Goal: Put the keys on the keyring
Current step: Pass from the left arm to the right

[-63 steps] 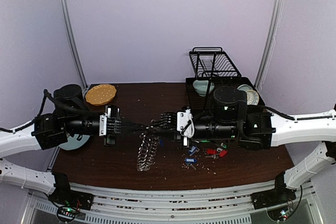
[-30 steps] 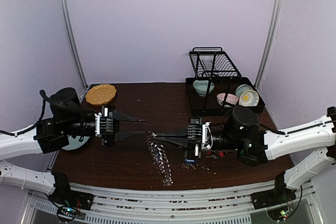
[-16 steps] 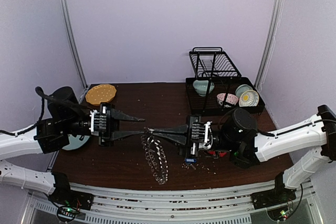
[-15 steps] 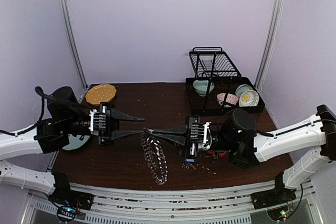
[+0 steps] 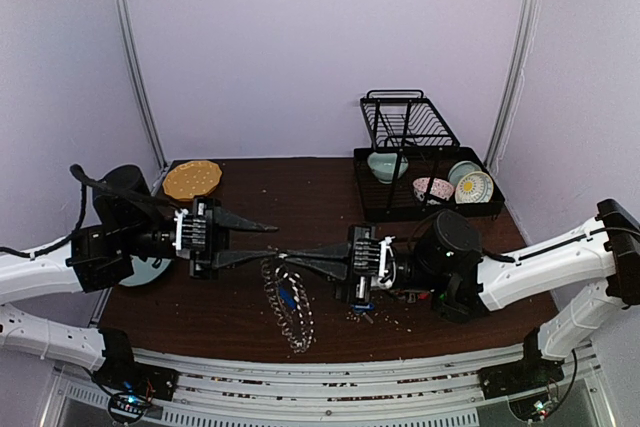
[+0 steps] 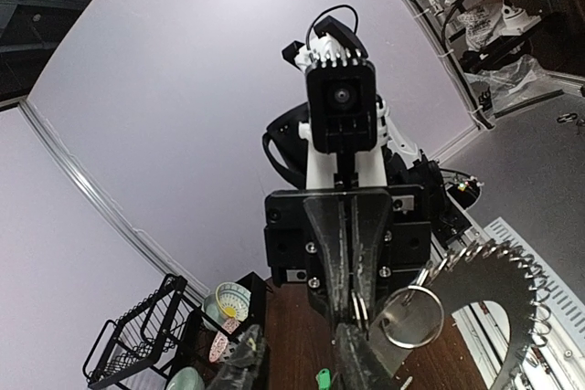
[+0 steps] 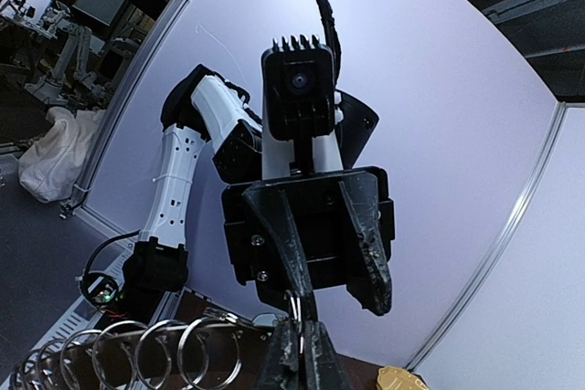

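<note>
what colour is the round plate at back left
The round plate is tan-orange, best in the top view.

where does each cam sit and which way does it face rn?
Top external: above and behind the bases, looking down at the table; both arms show, left gripper and right gripper pointing at each other.
Left wrist: on the left arm, facing the right gripper head-on; own fingers at bottom edge.
Right wrist: on the right arm, facing the left gripper; own fingers at bottom, pinching the keyring.
Shared: all three show the keyring.
</note>
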Tool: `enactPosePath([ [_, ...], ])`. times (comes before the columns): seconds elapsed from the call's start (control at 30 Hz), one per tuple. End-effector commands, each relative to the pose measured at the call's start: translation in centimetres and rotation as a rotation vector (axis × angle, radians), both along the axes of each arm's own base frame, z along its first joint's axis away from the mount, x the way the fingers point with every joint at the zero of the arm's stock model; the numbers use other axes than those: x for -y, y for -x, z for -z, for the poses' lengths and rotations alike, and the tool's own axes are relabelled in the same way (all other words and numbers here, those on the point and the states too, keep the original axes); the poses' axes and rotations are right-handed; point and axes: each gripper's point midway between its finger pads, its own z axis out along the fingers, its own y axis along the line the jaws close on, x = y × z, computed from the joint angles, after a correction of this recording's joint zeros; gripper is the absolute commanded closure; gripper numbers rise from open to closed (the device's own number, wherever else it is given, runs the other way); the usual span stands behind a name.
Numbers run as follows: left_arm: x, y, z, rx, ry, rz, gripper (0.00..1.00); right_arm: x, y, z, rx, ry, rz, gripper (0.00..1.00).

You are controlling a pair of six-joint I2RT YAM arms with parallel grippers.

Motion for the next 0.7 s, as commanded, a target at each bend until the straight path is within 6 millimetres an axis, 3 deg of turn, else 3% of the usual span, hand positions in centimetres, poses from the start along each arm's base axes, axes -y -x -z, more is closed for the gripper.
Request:
enactPosePath([
  [0.0, 0.3, 0.5, 1.0, 0.0, -0.072, 0.035, 0.72, 1.7, -0.5, -4.5, 0.028, -0.137, 0.054, 1.0],
  [0.27, 0.2, 0.6, 1.1, 0.001, -0.091, 0.038, 0.73, 1.9, -0.4, -4.6, 0.026, -0.133, 0.052, 1.0],
  [0.43, -0.7, -0.9, 0.3, 0.034, -0.069, -0.064, 0.71, 2.0, -0.5, -4.5, 0.022, -0.116, 0.058, 1.0],
  [0.67, -0.5, -0.9, 0.5, 0.016, -0.102, -0.037, 0.68, 1.8, -0.3, -4.4, 0.023, -0.113, 0.05, 1.0],
])
